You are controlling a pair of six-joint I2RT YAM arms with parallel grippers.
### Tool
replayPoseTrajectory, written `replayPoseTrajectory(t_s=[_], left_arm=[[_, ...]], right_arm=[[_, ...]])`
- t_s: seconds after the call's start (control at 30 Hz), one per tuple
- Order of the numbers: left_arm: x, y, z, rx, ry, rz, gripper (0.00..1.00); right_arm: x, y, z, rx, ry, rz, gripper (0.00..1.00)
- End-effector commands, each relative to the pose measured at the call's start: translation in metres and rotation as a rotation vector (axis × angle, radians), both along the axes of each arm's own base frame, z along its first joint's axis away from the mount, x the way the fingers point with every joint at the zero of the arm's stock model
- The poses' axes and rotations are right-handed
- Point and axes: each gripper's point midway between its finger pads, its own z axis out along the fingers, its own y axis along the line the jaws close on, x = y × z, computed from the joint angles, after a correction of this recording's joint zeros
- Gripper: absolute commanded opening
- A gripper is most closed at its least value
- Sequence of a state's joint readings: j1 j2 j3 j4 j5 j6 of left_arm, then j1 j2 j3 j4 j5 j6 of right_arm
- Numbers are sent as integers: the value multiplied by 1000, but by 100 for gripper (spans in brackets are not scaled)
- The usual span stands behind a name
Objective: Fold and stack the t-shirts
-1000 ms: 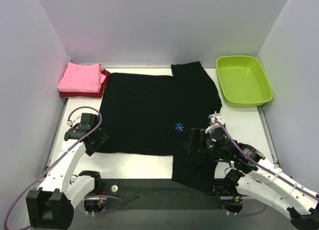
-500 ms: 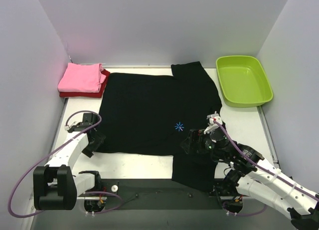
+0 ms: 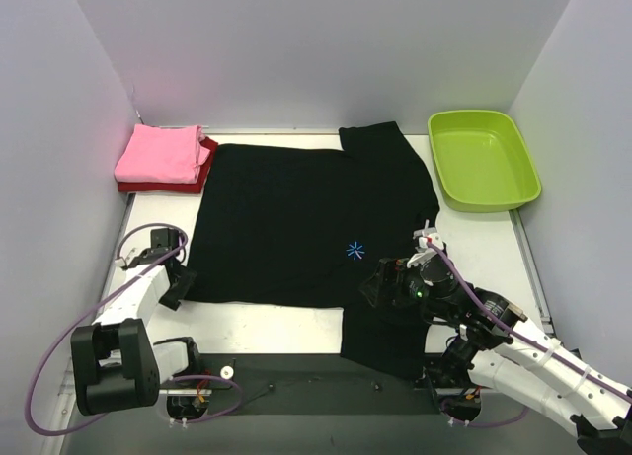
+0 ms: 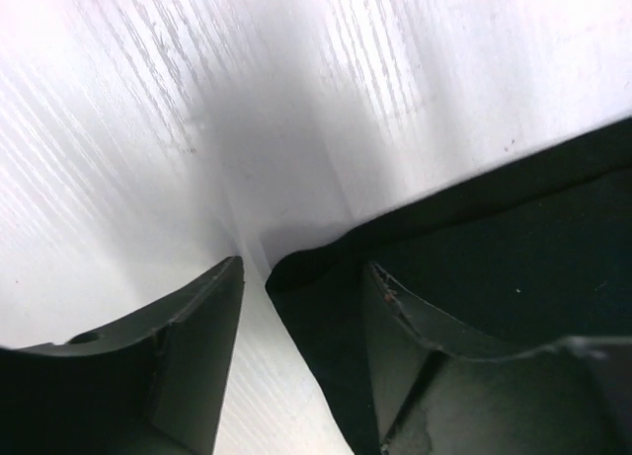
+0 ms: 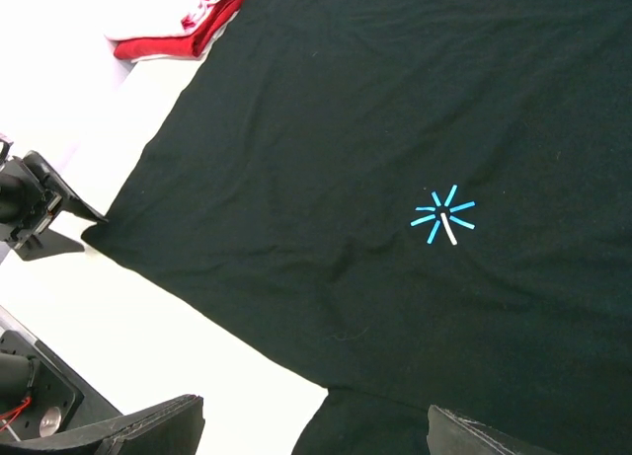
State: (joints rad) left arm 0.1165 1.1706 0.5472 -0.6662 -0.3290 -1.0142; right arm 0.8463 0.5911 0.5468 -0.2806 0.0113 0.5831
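The large black t-shirt (image 3: 296, 218) lies spread flat, its blue starburst (image 3: 355, 250) near the right. The pink t-shirt (image 3: 158, 151) lies folded on the folded dark red t-shirt (image 3: 163, 186) at the back left. My left gripper (image 3: 173, 284) is low at the black shirt's near-left corner. In the left wrist view its jaws (image 4: 303, 269) stand open with that corner (image 4: 316, 307) between them. My right gripper (image 3: 380, 289) hovers open and empty over the shirt's near edge by the sleeve; the right wrist view (image 5: 316, 408) shows the starburst (image 5: 442, 218) ahead.
A lime-green tub (image 3: 484, 159) stands at the back right. White walls close in the left, back and right. A black sleeve (image 3: 385, 337) hangs toward the dark front strip (image 3: 286, 381) by the arm bases. Bare white table (image 3: 267, 322) shows along the near edge.
My left gripper has moved left and down to the black shirt's near-left corner, the arm folding back toward its base. The right gripper has shifted only slightly.
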Motion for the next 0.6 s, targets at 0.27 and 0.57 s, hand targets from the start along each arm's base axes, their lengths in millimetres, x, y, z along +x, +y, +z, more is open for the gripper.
replayPoseTrajectory(t_s=[0.27,0.57], left_arm=[[14,3,-12,-52,-107,28,48],[14,-7,-15,-104,-133,6,42]], right_arm=[[-4,0,1,12,7,4,96],[-3,1,-1,8,21,-4,96]])
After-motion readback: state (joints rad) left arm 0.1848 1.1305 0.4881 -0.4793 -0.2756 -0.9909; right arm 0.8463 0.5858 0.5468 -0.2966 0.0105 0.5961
